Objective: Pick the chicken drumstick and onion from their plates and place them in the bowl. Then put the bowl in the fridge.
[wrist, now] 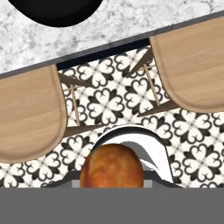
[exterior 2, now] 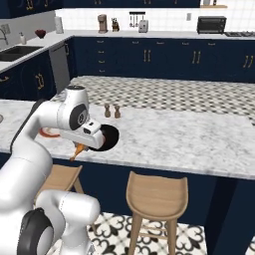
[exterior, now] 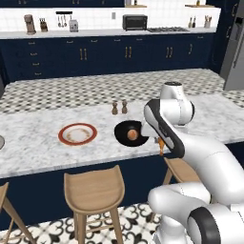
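Left base view, left to right. The red-rimmed plate (exterior: 77,134) lies bare on the marble counter (exterior: 38,152). Just to its right, not touching it, is the black bowl (exterior: 123,129), with the onion (exterior: 132,135) already inside. Right of the bowl, past the counter's near edge, my gripper (exterior: 159,141) is clamped on the chicken drumstick (exterior: 162,147). The drumstick hangs roughly upright under my hand, its thin end pointing down.

The relation that governs the coming move: the bowl lies to my left and forward of the gripper, on the far side of the counter edge. The hand view confirms this. The bowl's rim sits at the top of that view, with the counter edge crossing below it. The drumstick's thick end shows at the bottom of the view, over patterned floor between two wooden stools (exterior: 94,183).

Judgement: the drumstick should travel over the edge and inward until it is above the bowl before release. The onion fills the bowl's middle, so the free room is toward the rim. Two small shakers (exterior: 119,107) stand behind the bowl, well clear of this path. The stools lie below the path. The fridge (exterior: 234,47) stands far right, across the aisle.
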Robot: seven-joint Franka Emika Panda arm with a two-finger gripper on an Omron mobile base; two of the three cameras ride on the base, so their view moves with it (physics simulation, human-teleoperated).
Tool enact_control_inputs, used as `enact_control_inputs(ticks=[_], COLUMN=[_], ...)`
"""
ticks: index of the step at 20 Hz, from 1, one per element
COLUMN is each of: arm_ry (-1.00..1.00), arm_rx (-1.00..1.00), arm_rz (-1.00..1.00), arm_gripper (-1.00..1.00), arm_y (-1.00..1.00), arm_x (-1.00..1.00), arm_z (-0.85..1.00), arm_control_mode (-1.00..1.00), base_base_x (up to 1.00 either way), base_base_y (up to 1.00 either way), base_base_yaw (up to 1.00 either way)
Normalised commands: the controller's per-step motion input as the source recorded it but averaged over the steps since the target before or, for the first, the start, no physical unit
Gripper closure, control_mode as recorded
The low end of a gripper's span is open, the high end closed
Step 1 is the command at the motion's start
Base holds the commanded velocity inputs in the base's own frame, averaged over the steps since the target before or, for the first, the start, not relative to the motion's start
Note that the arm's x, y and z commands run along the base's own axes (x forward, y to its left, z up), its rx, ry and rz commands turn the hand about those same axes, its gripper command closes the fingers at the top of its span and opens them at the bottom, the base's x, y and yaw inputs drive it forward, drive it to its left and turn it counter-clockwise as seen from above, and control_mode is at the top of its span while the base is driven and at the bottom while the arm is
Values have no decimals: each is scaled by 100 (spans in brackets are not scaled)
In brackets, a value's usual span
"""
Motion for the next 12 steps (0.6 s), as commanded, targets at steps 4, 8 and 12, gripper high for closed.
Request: enact_control_inputs(ticks=[4, 8, 12], arm_ry=[0, 0, -4], arm_rx=[0, 0, -5], arm_rz=[0, 0, 10], arm_gripper=[100, 100, 100], arm_y=[0, 0, 27], arm_x=[0, 0, 68], arm_z=[0, 0, 2], arm_control_mode=[100, 100, -100], base_base_x=[42, 37, 10], base_base_y=[43, 8, 1], base_base_yaw=[0, 1, 1])
